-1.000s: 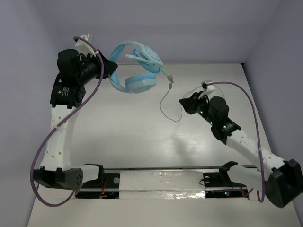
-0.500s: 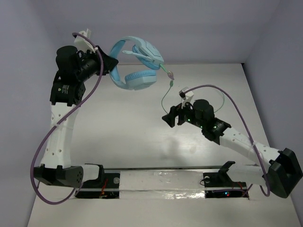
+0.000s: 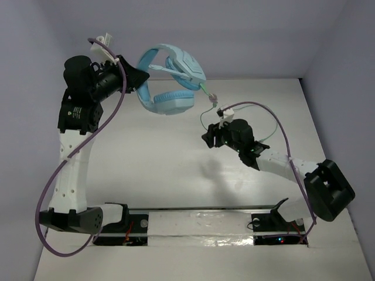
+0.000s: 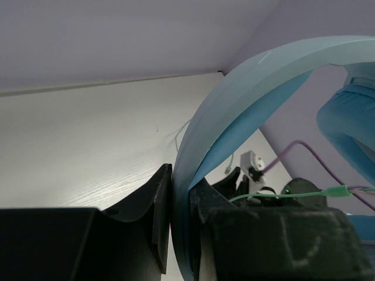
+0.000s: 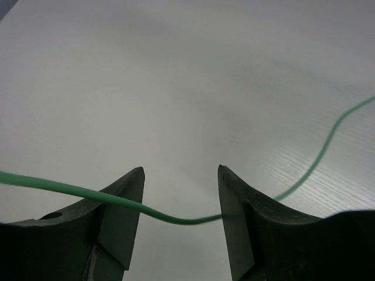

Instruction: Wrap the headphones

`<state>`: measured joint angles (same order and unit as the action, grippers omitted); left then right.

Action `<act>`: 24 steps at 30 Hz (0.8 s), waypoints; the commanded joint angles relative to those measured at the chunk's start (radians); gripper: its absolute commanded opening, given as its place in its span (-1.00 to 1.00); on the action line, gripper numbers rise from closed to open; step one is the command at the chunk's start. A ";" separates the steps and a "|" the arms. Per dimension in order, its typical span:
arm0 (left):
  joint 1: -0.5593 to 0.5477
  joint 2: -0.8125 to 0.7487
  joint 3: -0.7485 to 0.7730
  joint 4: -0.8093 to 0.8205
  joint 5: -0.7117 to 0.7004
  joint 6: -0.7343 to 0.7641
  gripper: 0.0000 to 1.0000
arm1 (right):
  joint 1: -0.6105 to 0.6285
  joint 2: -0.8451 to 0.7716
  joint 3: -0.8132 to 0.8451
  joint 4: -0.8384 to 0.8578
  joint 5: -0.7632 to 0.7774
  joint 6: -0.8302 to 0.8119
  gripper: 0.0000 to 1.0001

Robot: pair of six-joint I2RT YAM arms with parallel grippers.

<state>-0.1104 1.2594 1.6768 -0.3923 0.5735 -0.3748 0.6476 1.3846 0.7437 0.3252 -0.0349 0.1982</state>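
Observation:
The light blue headphones [image 3: 170, 79] hang in the air at the back of the table. My left gripper [image 3: 139, 81] is shut on their headband [image 4: 234, 111] and holds them up. The thin pale-green cable [image 3: 203, 120] drops from the ear cups in a loop towards the table. My right gripper [image 3: 208, 139] is open just below that loop. In the right wrist view the cable [image 5: 176, 219] runs across the gap between my two open fingers, and neither finger presses on it.
Purple robot cables [image 3: 275, 120] arch over each arm. The white table [image 3: 152, 170] is walled by pale panels at the back and sides. The arm bases and a black rail [image 3: 199, 219] sit at the near edge.
My right gripper has swung left and down, from the right of the cable loop to under it. My left gripper has lifted the headphones slightly.

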 commanded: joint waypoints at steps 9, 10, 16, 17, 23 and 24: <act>-0.002 -0.075 0.159 0.050 0.092 -0.085 -1.00 | -0.129 0.128 0.195 0.098 -0.158 -0.088 0.14; -0.002 -0.069 0.172 0.050 0.104 -0.098 -1.00 | -0.129 0.143 0.201 0.098 -0.164 -0.088 0.14; -0.002 -0.046 0.204 0.095 0.137 -0.164 -1.00 | -0.129 0.255 0.209 0.195 -0.249 -0.022 0.15; -0.002 -0.046 0.189 0.121 0.128 -0.183 -1.00 | -0.129 0.270 0.213 0.218 -0.270 0.001 0.05; -0.002 -0.074 -0.089 0.372 0.048 -0.357 -1.00 | -0.014 0.300 0.189 0.267 -0.326 0.127 -0.40; -0.002 -0.077 -0.154 0.401 0.025 -0.410 -1.00 | 0.010 0.298 0.177 0.271 -0.313 0.144 -0.41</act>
<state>-0.1108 1.1931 1.6135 -0.1959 0.6575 -0.5888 0.5846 1.7039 0.9203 0.4900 -0.3145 0.2741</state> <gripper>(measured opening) 0.106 0.301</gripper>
